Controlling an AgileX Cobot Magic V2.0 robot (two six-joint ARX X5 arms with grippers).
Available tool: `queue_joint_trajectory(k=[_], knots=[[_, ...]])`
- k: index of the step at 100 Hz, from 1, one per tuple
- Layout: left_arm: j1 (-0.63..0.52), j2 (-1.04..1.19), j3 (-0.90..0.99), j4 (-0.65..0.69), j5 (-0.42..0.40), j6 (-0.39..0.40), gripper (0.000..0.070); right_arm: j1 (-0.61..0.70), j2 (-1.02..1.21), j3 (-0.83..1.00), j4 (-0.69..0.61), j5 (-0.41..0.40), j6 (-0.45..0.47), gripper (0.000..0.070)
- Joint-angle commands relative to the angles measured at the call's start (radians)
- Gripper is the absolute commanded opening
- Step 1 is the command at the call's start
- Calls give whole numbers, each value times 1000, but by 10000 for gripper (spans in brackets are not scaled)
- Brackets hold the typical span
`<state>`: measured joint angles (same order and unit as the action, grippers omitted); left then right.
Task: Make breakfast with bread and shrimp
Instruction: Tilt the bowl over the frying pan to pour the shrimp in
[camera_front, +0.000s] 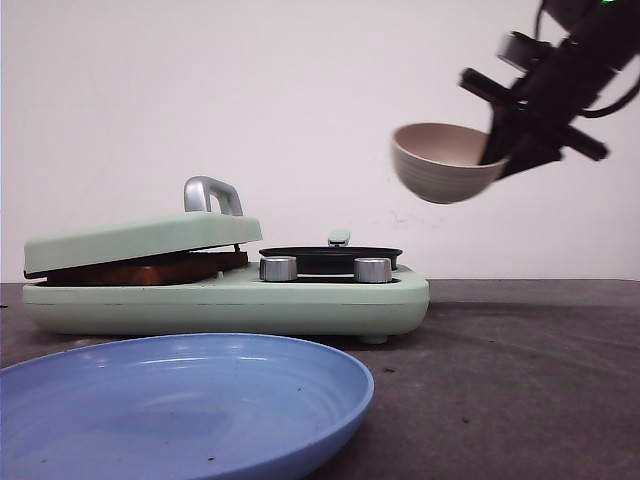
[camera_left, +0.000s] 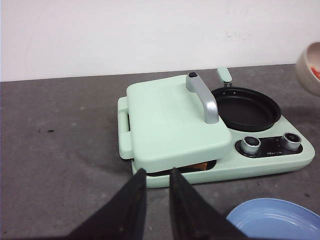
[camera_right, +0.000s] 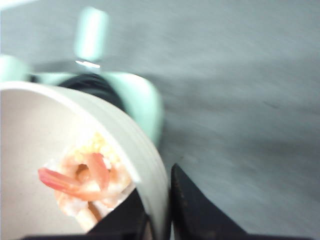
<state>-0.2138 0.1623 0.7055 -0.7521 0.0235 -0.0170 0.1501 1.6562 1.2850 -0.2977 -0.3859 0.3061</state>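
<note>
The bread (camera_front: 150, 270) lies in the pale green breakfast maker (camera_front: 300, 300); only a brown edge shows under its nearly closed lid (camera_front: 140, 238). The left wrist view shows just an orange-brown corner of the bread (camera_left: 200, 166). My right gripper (camera_front: 495, 150) holds a beige ribbed bowl (camera_front: 440, 165) tilted in the air, above and right of the black pan (camera_front: 330, 255). In the right wrist view this gripper (camera_right: 159, 200) is shut on the bowl's wall (camera_right: 125, 130), with the shrimp (camera_right: 85, 182) inside. My left gripper (camera_left: 157, 172) hovers narrowly open and empty in front of the lid (camera_left: 170, 120).
A blue plate (camera_front: 180, 410) lies at the table's front, close before the maker. Two silver knobs (camera_front: 278, 268) sit beside the pan, and a grey handle (camera_front: 212, 193) stands up from the lid. A white wall closes off the back.
</note>
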Motion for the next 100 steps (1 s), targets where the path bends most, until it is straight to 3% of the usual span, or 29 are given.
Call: queue_joint_trajectory(k=[1,29,45,70,100], knots=[[-2,-1,6,9,-6,5,29,32,12,13,51,5,35,0],[-2,0,6,-31,-6,5,29,174,56,13,304,188,48,0],[-2,0,6,-75,-6,6,29,225,124,13,433,285,-36,0],[-2,0,6,-78,-6,6,29,308,208,13,633,562,-369,0],[-2,0,6,-77,-5,10,29,385,216,13,794,710,-876,0]])
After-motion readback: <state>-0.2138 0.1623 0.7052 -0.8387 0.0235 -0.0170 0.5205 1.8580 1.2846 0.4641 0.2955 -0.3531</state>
